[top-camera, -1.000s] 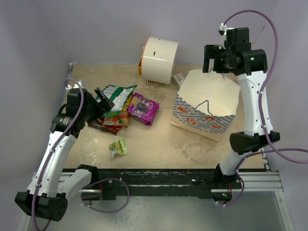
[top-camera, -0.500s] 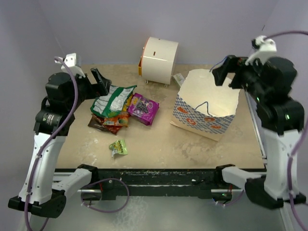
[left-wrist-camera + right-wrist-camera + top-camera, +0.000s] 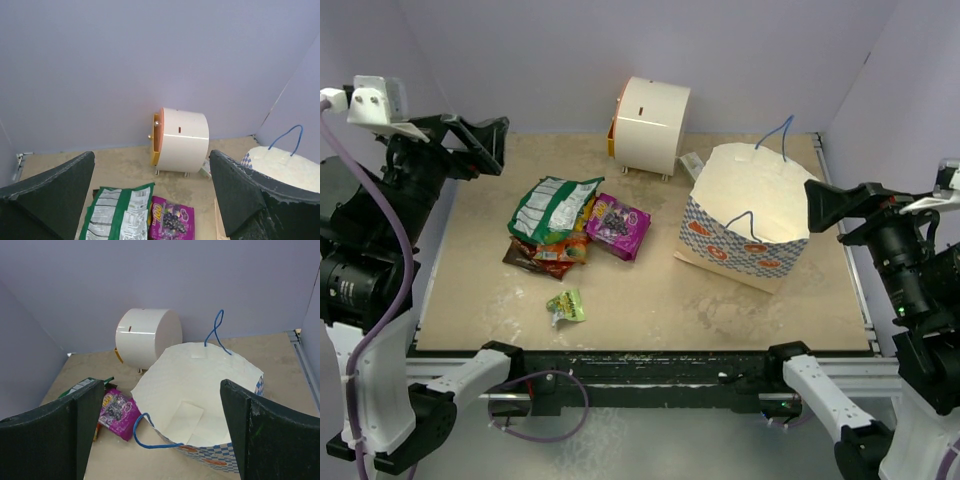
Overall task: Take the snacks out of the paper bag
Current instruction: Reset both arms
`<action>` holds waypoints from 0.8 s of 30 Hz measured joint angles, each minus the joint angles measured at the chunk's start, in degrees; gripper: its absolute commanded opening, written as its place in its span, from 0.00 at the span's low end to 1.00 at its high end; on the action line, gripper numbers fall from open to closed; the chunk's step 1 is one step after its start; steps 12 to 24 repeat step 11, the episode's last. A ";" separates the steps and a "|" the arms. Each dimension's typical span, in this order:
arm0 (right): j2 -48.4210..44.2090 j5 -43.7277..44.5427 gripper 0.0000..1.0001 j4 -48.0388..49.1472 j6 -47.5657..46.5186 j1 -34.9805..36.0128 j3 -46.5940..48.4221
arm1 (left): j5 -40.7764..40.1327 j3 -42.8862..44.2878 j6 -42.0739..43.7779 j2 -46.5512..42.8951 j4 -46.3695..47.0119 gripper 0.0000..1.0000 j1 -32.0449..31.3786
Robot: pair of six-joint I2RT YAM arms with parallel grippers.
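Now that both arms have lifted clear to the side edges of the bench [image 3: 650, 300], left gripper [image 3: 480, 146] and right gripper [image 3: 826, 205] spread wide and empty, I judge the job finished: the snacks [image 3: 560, 225] lie heaped near the left edge, and the paper bag [image 3: 745, 238] near the right edge looks empty inside.

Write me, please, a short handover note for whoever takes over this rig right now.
Left tool: open, empty, raised at the left rear corner of the table.
Right tool: open, empty, raised to the right of the paper bag.
Snacks lie piled left of the bag: green-and-white packet, purple packet, and a small yellow-green packet nearer.
The right wrist view shows no packet inside the bag.
Left: confirm the bag is empty.
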 measured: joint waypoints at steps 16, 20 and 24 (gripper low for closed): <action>0.55 4.63 0.99 -0.22 1.38 0.00 0.26 | -3.13 2.75 0.90 0.28 -2.64 0.99 0.00; 0.55 4.63 0.99 -0.22 1.38 0.00 0.26 | -3.13 2.75 0.90 0.28 -2.64 0.99 0.00; 0.55 4.63 0.99 -0.22 1.38 0.00 0.26 | -3.13 2.75 0.90 0.28 -2.64 0.99 0.00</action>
